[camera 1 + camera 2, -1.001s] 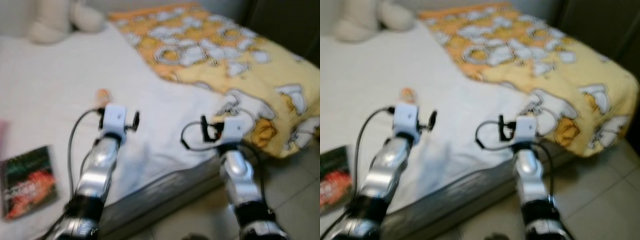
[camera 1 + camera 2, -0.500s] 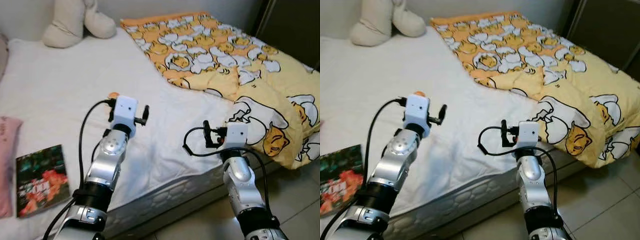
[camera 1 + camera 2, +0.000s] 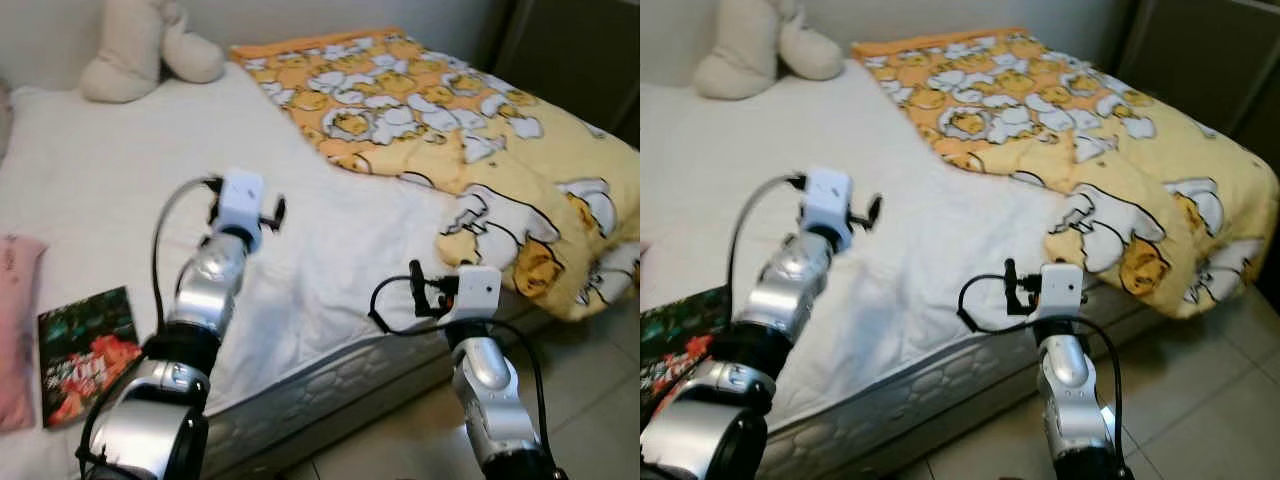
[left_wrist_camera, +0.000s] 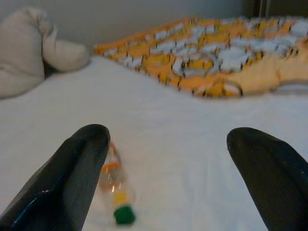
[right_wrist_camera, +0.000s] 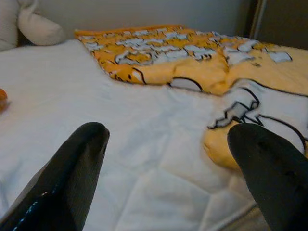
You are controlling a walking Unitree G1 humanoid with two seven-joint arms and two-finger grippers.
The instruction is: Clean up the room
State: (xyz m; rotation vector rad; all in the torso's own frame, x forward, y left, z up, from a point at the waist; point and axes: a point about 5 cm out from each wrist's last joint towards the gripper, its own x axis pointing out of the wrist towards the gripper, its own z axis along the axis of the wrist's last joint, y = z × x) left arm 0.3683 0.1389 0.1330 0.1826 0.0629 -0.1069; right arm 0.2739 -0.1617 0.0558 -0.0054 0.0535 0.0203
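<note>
A small clear bottle (image 4: 115,185) with an orange label and a green cap lies on its side on the white sheet (image 3: 120,180). In the left wrist view my left gripper (image 4: 168,137) is open just short of the bottle, which lies by one finger (image 4: 72,173). From the head, the left wrist block (image 3: 240,200) covers the bottle. My right gripper (image 5: 168,132) is open and holds nothing, low over the bed's near edge beside the yellow patterned blanket (image 3: 450,130). A book (image 3: 85,350) lies on the bed to my left.
A cream plush toy (image 3: 140,45) sits at the head of the bed. A pink cloth item (image 3: 15,330) lies at the far left next to the book. The blanket hangs over the mattress corner (image 3: 590,290). Tiled floor (image 3: 590,400) is below, a dark cabinet (image 3: 570,50) behind.
The view steadied after a blur. My left arm has hardly moved, but its wrist now covers the orange-labelled bottle seen beyond it before. The right arm sits slightly lower.
</note>
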